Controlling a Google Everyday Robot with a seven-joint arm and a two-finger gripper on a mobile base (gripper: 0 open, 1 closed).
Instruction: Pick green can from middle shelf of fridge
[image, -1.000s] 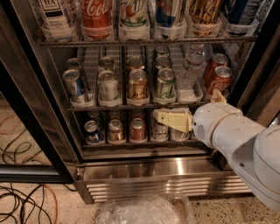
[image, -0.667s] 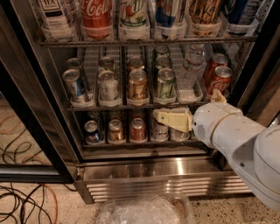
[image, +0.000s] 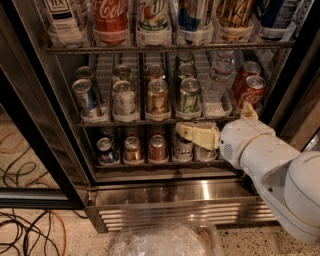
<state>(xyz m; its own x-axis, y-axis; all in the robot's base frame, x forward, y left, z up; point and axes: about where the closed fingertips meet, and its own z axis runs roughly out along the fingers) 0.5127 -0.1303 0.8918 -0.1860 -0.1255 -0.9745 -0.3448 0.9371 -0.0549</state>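
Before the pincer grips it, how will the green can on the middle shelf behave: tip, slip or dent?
The green can stands upright between lane dividers, so it probably will not tip sideways. Its smooth wall may slip. The pincer hangs below the middle shelf.

Hand (image: 181, 133) by the bottom-row cans (image: 132, 149); gold can (image: 157, 97) up-left of it, Coke cans (image: 251, 91) up-right, cables (image: 24, 235) and plastic bag (image: 160, 242) below.

Matt cream plastic claw (image: 183, 132) below metal-wire middle shelf (image: 135, 121)
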